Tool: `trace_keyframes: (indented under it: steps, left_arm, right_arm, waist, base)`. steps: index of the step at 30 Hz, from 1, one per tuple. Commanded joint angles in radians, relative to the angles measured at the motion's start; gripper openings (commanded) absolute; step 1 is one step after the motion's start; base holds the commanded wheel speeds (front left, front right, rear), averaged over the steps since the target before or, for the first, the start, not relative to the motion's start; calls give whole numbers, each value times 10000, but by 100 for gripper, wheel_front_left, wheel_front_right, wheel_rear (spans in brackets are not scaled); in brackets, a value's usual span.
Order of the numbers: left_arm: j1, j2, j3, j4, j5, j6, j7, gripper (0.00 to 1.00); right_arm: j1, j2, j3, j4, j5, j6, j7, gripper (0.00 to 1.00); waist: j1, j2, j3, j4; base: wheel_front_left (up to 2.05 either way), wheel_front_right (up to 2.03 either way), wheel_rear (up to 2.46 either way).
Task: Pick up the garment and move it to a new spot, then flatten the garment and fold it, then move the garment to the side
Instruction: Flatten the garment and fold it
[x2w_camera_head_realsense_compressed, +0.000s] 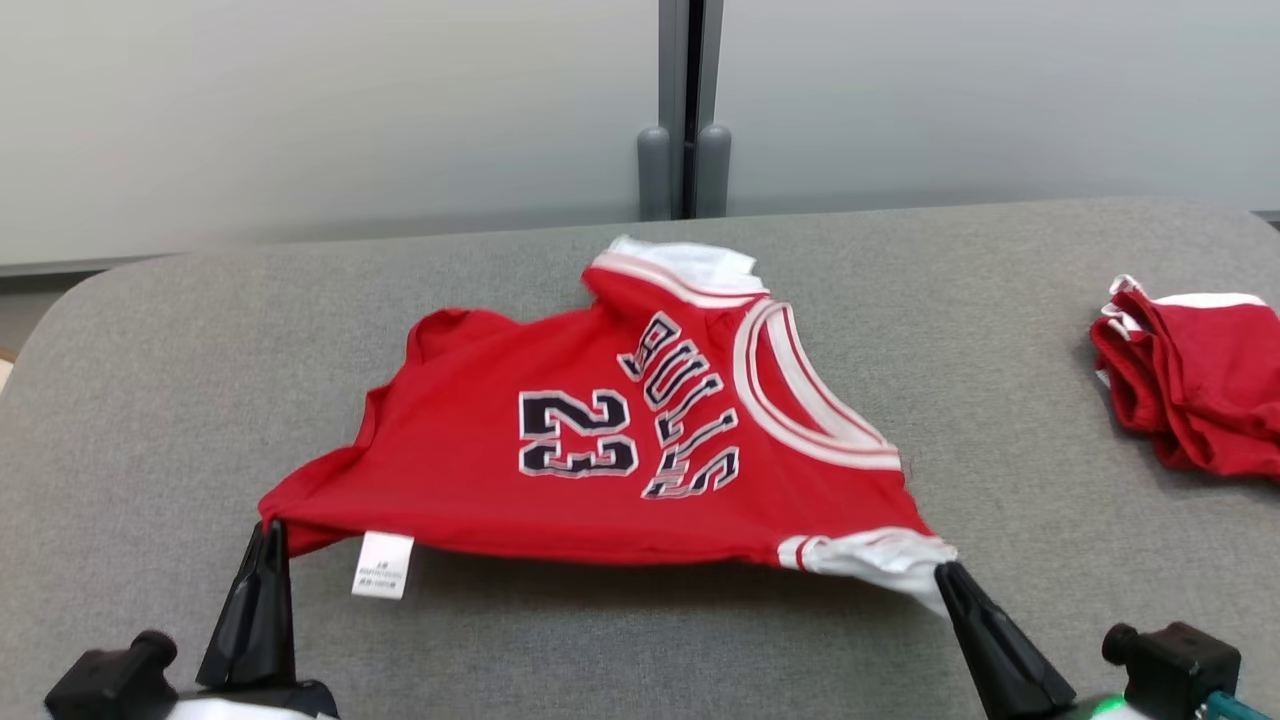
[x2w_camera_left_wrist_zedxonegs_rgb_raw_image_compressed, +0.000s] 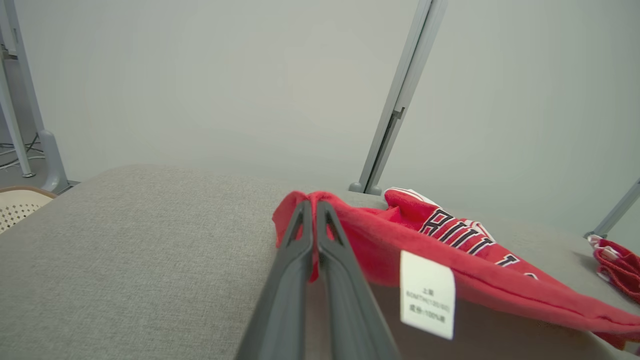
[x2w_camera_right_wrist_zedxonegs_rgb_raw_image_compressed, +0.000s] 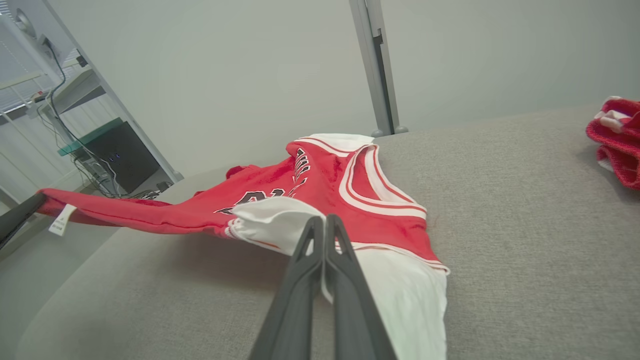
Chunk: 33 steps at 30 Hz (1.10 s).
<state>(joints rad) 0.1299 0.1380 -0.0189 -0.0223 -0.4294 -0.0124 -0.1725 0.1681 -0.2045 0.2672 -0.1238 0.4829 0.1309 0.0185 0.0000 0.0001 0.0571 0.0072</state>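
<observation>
The left claw (x2w_camera_head_realsense_compressed: 270, 535) and right claw (x2w_camera_head_realsense_compressed: 947, 575) each clamp a near corner of the red sleeveless fabric jersey (x2w_camera_head_realsense_compressed: 480, 480), stretching its near edge taut above the centre of the grey cloth-covered table (x2w_camera_head_realsense_compressed: 640, 650), probably to flatten it.

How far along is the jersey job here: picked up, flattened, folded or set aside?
Done: both hands grip the Bulls jersey, the left hand at the hem corner beside the care label, the right hand at the white shoulder trim. In hand: near edge lifted taut, far part resting on the grey table. Left: flattening fully, folding, moving it aside.
</observation>
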Motion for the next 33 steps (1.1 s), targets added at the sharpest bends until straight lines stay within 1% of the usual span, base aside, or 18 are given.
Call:
trace_keyframes:
  steps: [1, 2, 3, 8, 11, 15, 19, 23, 25, 26, 28, 29, 30, 31, 33]
  left_arm:
    - [134, 67, 48, -192, 68, 87, 87, 0]
    - [362, 79, 75, -489, 57, 178, 222, 0]
    - [761, 143, 122, -1081, 88, 363, 511, 0]
    - [1477, 212, 119, -2225, 161, 728, 1147, 0]
    - [1673, 201, 70, -2535, 147, 835, 1377, 0]
    - [1640, 176, -48, -2390, 21, 837, 1610, 0]
    - [1347, 185, -166, -1905, -163, 729, 1881, 0]
    - [788, 276, -200, -1129, -471, 549, 2222, 0]
    - [448, 337, -177, -714, -655, 446, 2446, 0]
    - [232, 362, -128, -527, -761, 400, 2516, 0]
    - [-181, 435, -85, -104, -932, 292, 2643, 0]
    - [-385, 491, -70, 73, -928, 250, 2639, 0]
    - [-577, 512, -71, 253, -987, 198, 2629, 0]
    - [-577, 512, -71, 253, -987, 198, 2629, 0]
    - [-969, 502, -70, 573, -1061, 102, 2571, 0]
  right_arm:
    - [184, 51, -65, -161, -50, -4, 156, 0]
    - [422, 96, -167, -417, -129, -4, 385, 0]
    - [872, 195, -313, -899, -144, -4, 866, 0]
    - [1620, 382, -549, -1817, -281, -4, 1979, 0]
    - [1757, 414, -687, -2091, -340, -4, 2364, 0]
    - [1580, 370, -717, -2049, -324, -4, 2649, 0]
    - [1052, 176, -526, -1673, -240, -4, 2773, 0]
    - [48, -249, -202, -965, -145, -4, 2643, 0]
    - [-649, -423, 107, -474, 44, -3, 2541, 0]
    - [-1062, -652, 287, -203, 6, -4, 2494, 0]
    - [-1875, -799, 708, 341, 275, -3, 2334, 0]
    - [-2287, -978, 947, 634, 284, -4, 2285, 0]
    - [-2658, -1059, 1144, 908, 426, -4, 2176, 0]
    - [-2658, -1059, 1144, 908, 426, -4, 2176, 0]
    - [-3364, -1285, 1584, 1471, 545, -3, 1963, 0]
  waist:
    - [0, -1, -172, -87]
    - [0, -1, -219, -121]
    - [0, -1, -321, -174]
    - [0, -1, -415, -250]
    - [0, -1, -425, -254]
    - [0, -1, -314, -221]
    - [0, -1, -7, -167]
    - [0, -1, 483, -103]
    - [0, -1, 761, -88]
    - [0, -1, 907, -80]
    - [0, -1, 1200, -42]
    - [0, -1, 1332, -20]
    - [0, -1, 1450, 26]
    - [0, -1, 1450, 26]
    - [0, -1, 1665, 138]
  base:
    - [0, 0, 0]
    - [0, 0, 0]
    - [0, 0, 0]
    - [0, 0, 0]
    - [0, 0, 0]
    - [0, 0, 0]
    - [0, 0, 0]
    - [0, 0, 0]
    - [0, 0, 0]
    - [0, 0, 0]
    - [0, 0, 0]
    - [0, 0, 0]
    - [0, 0, 0]
    - [0, 0, 0]
    - [0, 0, 0]
